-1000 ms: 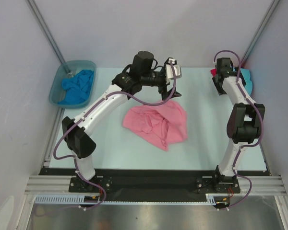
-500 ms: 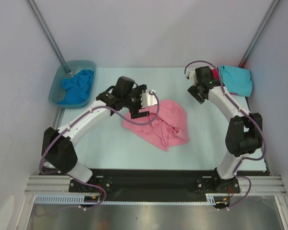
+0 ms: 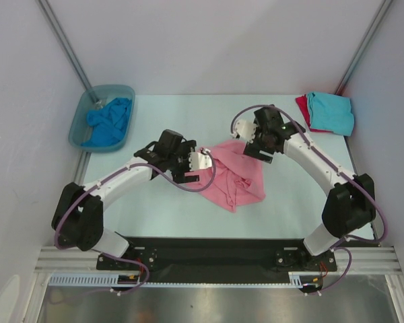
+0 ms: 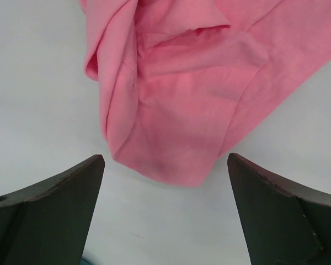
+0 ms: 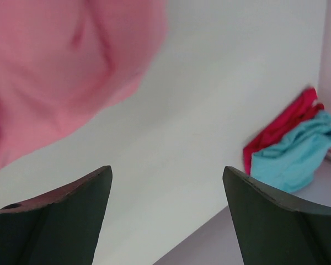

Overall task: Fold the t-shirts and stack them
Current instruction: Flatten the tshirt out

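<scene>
A crumpled light pink t-shirt [image 3: 232, 171] lies mid-table. My left gripper [image 3: 200, 161] is open and empty, low at the shirt's left edge. In the left wrist view the pink cloth [image 4: 182, 110] lies just ahead of the open gripper [image 4: 165, 159]. My right gripper [image 3: 256, 145] is open and empty, over the shirt's far right edge. The right wrist view shows the pink shirt [image 5: 55, 72] at upper left, ahead of the gripper [image 5: 166, 168]. A folded turquoise tee [image 3: 331, 111] lies on a red tee [image 3: 301, 106] at back right. A brighter blue tee [image 3: 109, 121] is bunched in the tub.
The translucent grey-blue plastic tub [image 3: 81, 114] stands at the back left corner. Grey walls close the table on the left, back and right. The folded stack also shows in the right wrist view, turquoise [image 5: 292, 154] over red [image 5: 276, 130].
Both arms moved to the pink shirt. The left gripper moved from behind it to its left edge. The right gripper swung left from the back right stack to its far right edge.
</scene>
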Controlling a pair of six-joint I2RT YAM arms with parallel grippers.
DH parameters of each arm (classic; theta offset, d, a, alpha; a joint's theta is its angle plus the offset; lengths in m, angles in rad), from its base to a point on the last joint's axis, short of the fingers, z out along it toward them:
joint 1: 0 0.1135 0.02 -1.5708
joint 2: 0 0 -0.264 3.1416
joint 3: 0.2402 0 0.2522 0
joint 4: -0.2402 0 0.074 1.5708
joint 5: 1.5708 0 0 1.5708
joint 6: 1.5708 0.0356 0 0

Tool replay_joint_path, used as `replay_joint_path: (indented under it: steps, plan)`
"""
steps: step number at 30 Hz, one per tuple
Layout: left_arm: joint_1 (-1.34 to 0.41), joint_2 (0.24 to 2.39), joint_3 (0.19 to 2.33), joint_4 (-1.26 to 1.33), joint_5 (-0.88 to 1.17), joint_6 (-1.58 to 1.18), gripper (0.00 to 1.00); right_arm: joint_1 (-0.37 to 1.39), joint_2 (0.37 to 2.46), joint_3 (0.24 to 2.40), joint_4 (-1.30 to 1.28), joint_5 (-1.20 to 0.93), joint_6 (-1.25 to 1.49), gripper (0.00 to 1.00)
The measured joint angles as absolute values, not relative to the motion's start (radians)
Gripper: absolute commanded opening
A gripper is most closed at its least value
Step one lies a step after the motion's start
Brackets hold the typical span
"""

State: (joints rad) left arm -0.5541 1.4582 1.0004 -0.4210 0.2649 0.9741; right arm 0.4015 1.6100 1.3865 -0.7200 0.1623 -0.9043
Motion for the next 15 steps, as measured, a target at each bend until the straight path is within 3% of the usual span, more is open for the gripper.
replay_joint_path:
  steps: [15]
  plan:
    - [-0.424,1.716,1.299,-0.434,0.094,0.801,1.0,0.587,1.551,1.335,-1.073,-0.007,-1.005,0.87]
